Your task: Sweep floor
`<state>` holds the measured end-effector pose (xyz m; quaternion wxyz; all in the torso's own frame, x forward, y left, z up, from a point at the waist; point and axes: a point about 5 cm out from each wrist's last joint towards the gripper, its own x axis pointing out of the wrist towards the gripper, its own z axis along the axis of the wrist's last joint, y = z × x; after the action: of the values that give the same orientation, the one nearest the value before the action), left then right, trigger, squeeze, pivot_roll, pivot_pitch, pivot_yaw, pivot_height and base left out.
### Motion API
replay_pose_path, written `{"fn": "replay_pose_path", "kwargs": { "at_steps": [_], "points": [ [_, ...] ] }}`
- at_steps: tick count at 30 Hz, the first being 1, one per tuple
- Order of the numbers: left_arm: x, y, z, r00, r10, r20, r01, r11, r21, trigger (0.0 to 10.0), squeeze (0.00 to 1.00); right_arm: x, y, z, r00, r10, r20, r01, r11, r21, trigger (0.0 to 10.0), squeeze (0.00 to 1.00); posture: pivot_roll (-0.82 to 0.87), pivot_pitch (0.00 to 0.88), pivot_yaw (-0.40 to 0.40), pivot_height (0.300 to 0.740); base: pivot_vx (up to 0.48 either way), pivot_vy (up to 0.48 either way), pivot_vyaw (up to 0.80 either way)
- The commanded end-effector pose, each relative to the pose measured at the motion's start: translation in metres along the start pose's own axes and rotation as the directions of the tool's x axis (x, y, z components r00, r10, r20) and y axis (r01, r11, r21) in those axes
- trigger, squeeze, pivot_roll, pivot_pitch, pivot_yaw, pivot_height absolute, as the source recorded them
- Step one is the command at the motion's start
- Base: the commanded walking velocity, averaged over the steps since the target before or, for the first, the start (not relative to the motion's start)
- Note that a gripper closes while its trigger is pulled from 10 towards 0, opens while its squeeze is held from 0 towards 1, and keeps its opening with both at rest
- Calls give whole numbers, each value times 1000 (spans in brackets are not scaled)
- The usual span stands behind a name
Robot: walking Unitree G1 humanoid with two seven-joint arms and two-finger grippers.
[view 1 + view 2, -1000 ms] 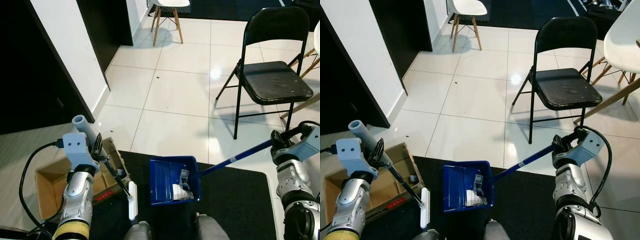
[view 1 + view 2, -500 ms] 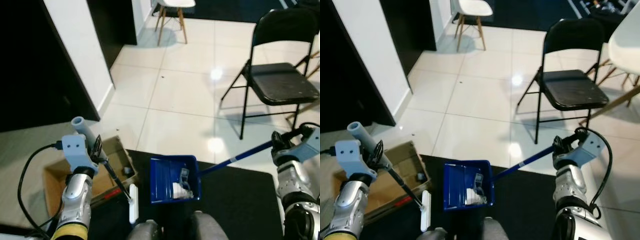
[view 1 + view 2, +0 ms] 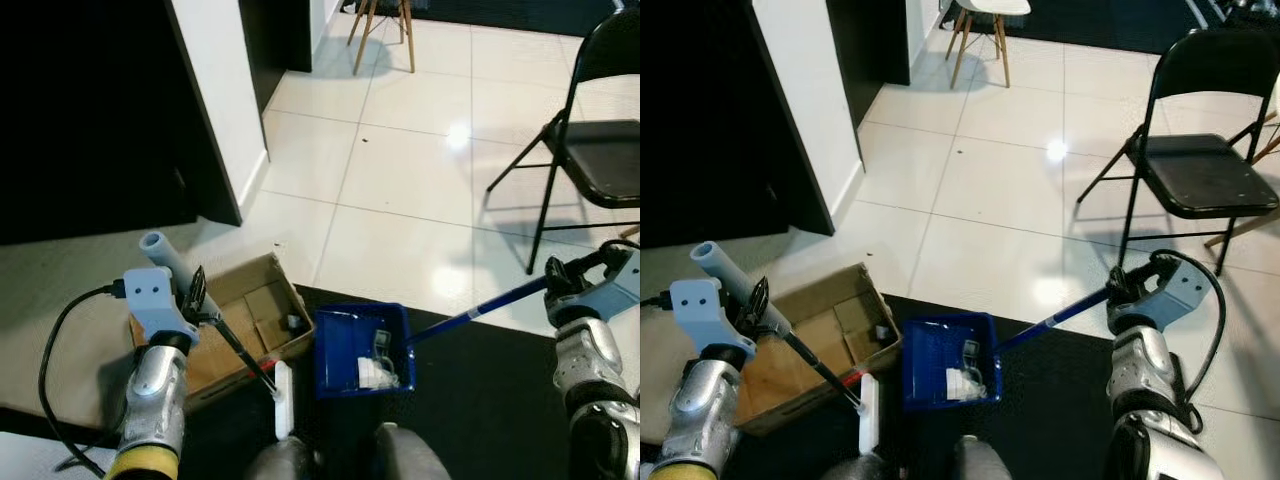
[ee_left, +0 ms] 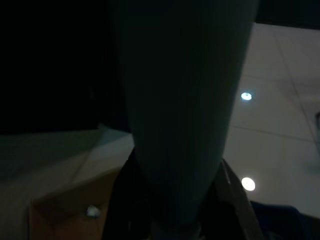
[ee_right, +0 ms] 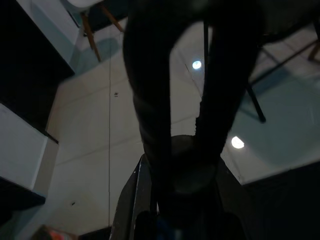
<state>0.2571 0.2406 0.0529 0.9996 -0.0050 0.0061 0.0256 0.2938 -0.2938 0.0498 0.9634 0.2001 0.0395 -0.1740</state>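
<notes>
My left gripper (image 3: 197, 292) is shut on a short broom: its grey-blue handle (image 3: 160, 250) sticks up and back, and a black rod runs down to the white brush head (image 3: 283, 400) on the black mat. The same handle (image 4: 185, 100) stands close in the left wrist view. My right gripper (image 3: 555, 282) is shut on the long blue handle (image 3: 480, 310) of a blue dustpan (image 3: 340, 355). The pan is held low over the mat and holds white scraps (image 3: 375, 372). In the right wrist view the dark dustpan handle (image 5: 170, 115) runs between the fingers.
An open cardboard box (image 3: 215, 345) lies just left of the dustpan, with small bits inside. A white wall corner (image 3: 225, 100) and a dark doorway are at the left. A black folding chair (image 3: 605, 150) stands at the right on pale tiles, and wooden chair legs (image 3: 385, 25) show further back.
The whole view has swung left, so the camera moved. The dustpan now sits right beside the cardboard box. Both grippers keep their holds.
</notes>
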Motion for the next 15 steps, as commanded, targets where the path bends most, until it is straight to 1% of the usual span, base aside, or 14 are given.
{"fn": "replay_pose_path", "kwargs": {
  "at_steps": [1, 5, 8, 10, 15],
  "points": [
    [-1, 7, 8, 999, 5, 38, -7, 999, 49, 10000, 0, 1, 4, 1, 1000, 5, 15, -5, 999, 46, 10000, 0, -3, 78, -1, 740, 0, 0, 0],
    [-2, 5, 7, 999, -6, 42, 4, 999, 38, 10000, 0, 0, 4, -2, 1000, 5, 9, -5, 999, 49, 10000, 0, -3, 79, -1, 740, 0, 0, 0],
    [-2, 2, 6, 999, -19, 42, 17, 998, 56, 10000, 0, -1, 4, -4, 1000, 4, 5, -5, 999, 50, 10000, 0, -3, 80, 0, 740, 0, 0, 0],
    [-3, 1, 6, 999, -23, 41, 21, 998, 60, 10000, 0, -2, 4, -5, 1000, 3, 4, -4, 999, 50, 10000, 0, -3, 80, 0, 740, 0, -266, 0],
    [-3, -1, 5, 999, -30, 38, 28, 998, 62, 10000, 0, -3, 2, -6, 1000, -2, 1, 2, 999, 49, 10000, 0, -4, 79, 1, 740, 0, -458, 0]
  ]
}}
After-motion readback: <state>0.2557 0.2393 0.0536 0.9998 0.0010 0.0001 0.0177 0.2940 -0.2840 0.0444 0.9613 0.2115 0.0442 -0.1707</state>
